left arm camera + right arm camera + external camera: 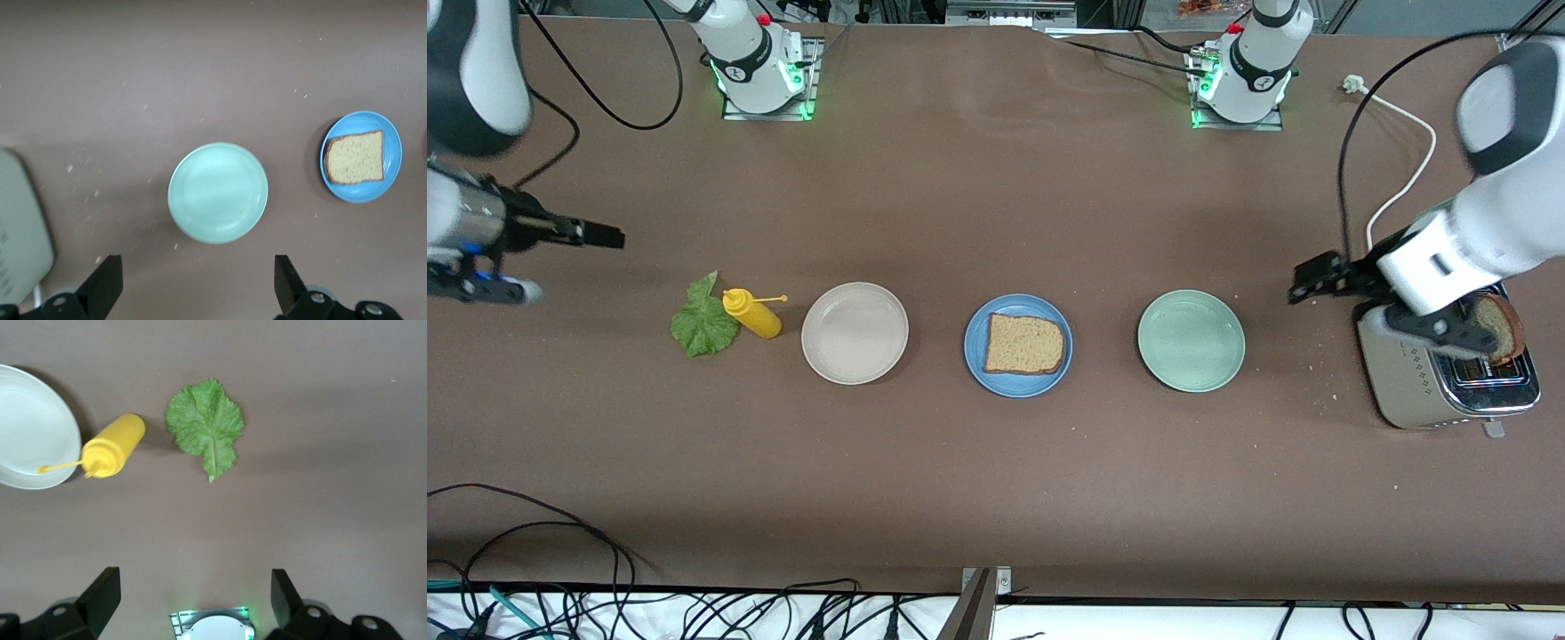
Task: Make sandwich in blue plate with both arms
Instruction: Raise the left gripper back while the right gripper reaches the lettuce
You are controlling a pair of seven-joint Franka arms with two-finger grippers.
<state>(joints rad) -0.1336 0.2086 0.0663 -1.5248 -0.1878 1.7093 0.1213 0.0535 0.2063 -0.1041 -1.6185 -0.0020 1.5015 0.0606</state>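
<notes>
Toaster point(1440, 391) nearest the front camera, at the left arm's end of the table, second bread slice point(1498, 327) upright in its slot. Crumbs scattered on the brown table point(996, 498) beside it.

Row of plates across the middle: beige plate point(855, 333), blue plate point(1018, 345), pale green plate point(1191, 340). One brown bread slice point(1024, 344) lying flat in the blue plate. Nothing on top of it.

Lettuce leaf point(704, 320) flat on the table toward the right arm's end, yellow mustard bottle point(752, 313) standing upright just beside it, nozzle toward the beige plate.

Left gripper point(1316, 277) up in the air between the pale green plate and the toaster, fingers point(107, 283) spread wide, holding nothing. Right gripper point(600, 235) above the table near the lettuce, fingers point(103, 593) likewise wide apart, empty.

Progress, by judgement: early. Base slice placed; lettuce not yet on it; top slice not yet out of the toaster. Likely split: right arm for the leaf, left arm for the toaster slice.
</notes>
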